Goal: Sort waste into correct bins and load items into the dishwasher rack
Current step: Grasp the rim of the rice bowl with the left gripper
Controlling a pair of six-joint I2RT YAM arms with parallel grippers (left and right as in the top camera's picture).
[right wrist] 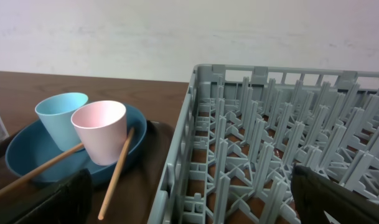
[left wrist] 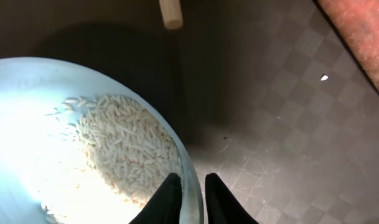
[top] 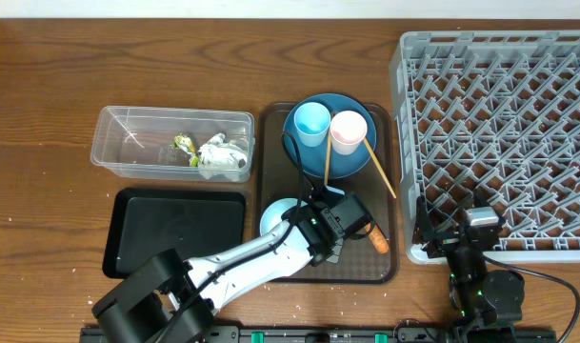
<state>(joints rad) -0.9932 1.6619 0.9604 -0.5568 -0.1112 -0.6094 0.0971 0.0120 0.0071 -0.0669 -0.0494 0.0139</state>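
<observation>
My left gripper is part open around the right rim of the pale blue bowl, which holds loose white rice and sits on the brown serving tray. An orange carrot lies to its right. The dark blue plate carries a light blue cup, a pale pink cup and two chopsticks. My right gripper is open and empty at the front left corner of the grey rack. Crumpled paper and a green-yellow wrapper lie in the clear tub.
The black tray lies in front of the clear tub, left of the brown serving tray. A chopstick end shows above the bowl in the left wrist view. The rack's wall stands between the right gripper's fingers.
</observation>
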